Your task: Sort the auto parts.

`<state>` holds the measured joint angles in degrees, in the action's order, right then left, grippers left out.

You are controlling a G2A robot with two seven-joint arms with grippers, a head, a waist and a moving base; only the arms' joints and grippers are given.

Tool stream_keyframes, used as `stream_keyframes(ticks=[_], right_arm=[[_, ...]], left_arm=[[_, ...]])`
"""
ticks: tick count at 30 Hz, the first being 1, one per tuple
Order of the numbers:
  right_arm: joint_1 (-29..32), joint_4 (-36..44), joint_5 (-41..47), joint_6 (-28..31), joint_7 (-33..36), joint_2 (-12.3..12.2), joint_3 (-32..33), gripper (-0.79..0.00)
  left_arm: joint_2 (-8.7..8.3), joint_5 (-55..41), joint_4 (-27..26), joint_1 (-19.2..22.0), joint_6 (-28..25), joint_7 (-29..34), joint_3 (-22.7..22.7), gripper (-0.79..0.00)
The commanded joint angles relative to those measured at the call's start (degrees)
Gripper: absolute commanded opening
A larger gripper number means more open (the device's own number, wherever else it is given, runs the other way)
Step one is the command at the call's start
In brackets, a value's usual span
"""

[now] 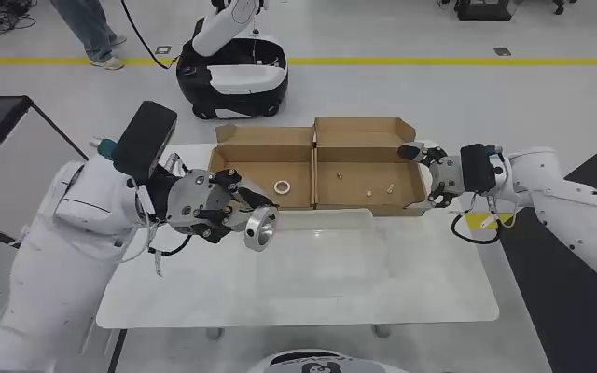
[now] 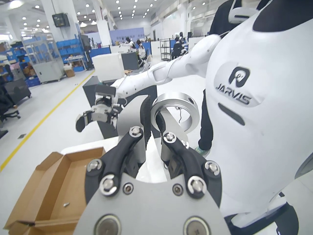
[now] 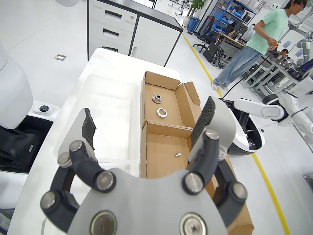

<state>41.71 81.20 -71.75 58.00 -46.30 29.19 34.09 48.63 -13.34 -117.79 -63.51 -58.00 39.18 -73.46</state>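
Observation:
My left gripper (image 1: 244, 218) (image 2: 152, 113) is shut on the rim of a large silver metal ring (image 1: 262, 228) (image 2: 174, 112), held above the table just in front of the left cardboard box (image 1: 264, 142) (image 3: 179, 99). That box holds a smaller ring (image 1: 281, 187) (image 3: 162, 112) and a flanged hub (image 3: 157, 98). The right cardboard box (image 1: 364, 140) (image 3: 166, 145) (image 2: 49, 172) holds small bolts (image 1: 340, 172) (image 3: 177, 155) (image 2: 65, 204). My right gripper (image 1: 420, 175) (image 3: 146, 113) hovers open and holding nothing at the right box's outer end, and shows far off as the right gripper (image 2: 96, 116) in the left wrist view.
A shallow white tray (image 1: 308, 222) (image 3: 105, 113) lies on the white table (image 1: 420, 289) right in front of the boxes. Another robot's base (image 1: 231, 79) stands behind the boxes. A grey drawer cabinet (image 3: 132, 25) stands past the table's left end.

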Motion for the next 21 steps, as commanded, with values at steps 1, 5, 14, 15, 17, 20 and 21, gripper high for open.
stream_keyframes(ticks=[1,5,14,15,17,20,21], right_arm=[[0.0,-0.01,0.0,0.0,0.0,0.0,0.0,0.0],[0.0,-0.01,0.0,0.0,0.0,0.0,0.0,0.0],[0.0,-0.01,0.0,0.0,0.0,0.0,0.0,0.0],[0.0,-0.01,0.0,0.0,0.0,0.0,0.0,0.0],[0.0,-0.01,0.0,0.0,0.0,0.0,0.0,0.0],[0.0,-0.01,0.0,0.0,0.0,0.0,0.0,0.0],[0.0,-0.01,0.0,0.0,0.0,0.0,0.0,0.0]], left_arm=[[0.49,-2.45,-1.17,0.28,0.0,-0.81,-0.28,-0.785],[1.76,-6.36,-2.75,0.32,0.0,0.55,-1.24,-0.785],[6.1,-19.48,-1.44,-2.89,0.0,7.0,-6.57,-0.785],[6.7,-20.68,-0.98,-3.4,0.0,7.11,-7.3,-0.785],[7.8,-21.82,0.62,-4.73,0.0,7.1,-8.46,-0.785],[9.42,-23.55,3.0,-6.34,0.0,7.11,-10.1,-0.785],[9.91,-23.96,3.86,-6.9,0.0,7.11,-10.44,-0.785]])
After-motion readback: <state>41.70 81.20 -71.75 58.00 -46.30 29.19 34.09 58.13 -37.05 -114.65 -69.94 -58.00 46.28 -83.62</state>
